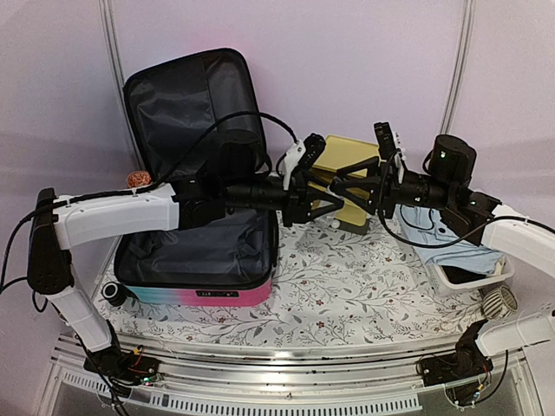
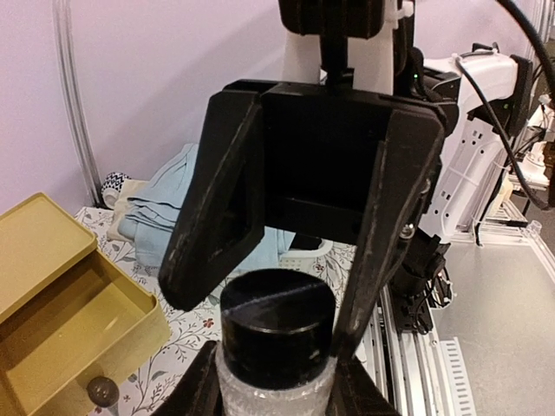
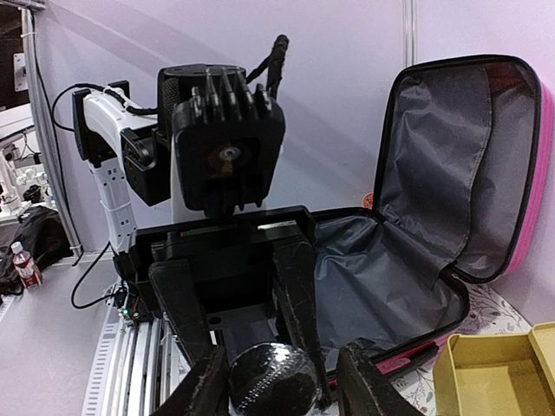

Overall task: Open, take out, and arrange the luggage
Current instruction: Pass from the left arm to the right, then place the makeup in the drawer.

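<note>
The luggage [image 1: 195, 251] lies open at the left, its lid [image 1: 186, 104] standing up, black lining [image 3: 390, 269] bare. Right of it the two arms meet above the cloth. My left gripper [image 1: 321, 196] is shut on the frosted body of a jar with a black cap [image 2: 277, 334]. My right gripper [image 1: 344, 185] faces it from the other side, jaws open around the cap [image 3: 273, 381]. One right finger [image 2: 377, 260] rests against the cap's side; the other [image 2: 212, 225] stands apart. In the top view the jar is hidden by the fingers.
A yellow-topped drawer box [image 1: 347, 156] stands behind the grippers, its drawer [image 2: 61, 321] pulled open. A white mesh basket [image 1: 473, 273] with a light blue cloth [image 1: 451, 238] sits at the right. A floral cloth [image 1: 347, 277] covers the table.
</note>
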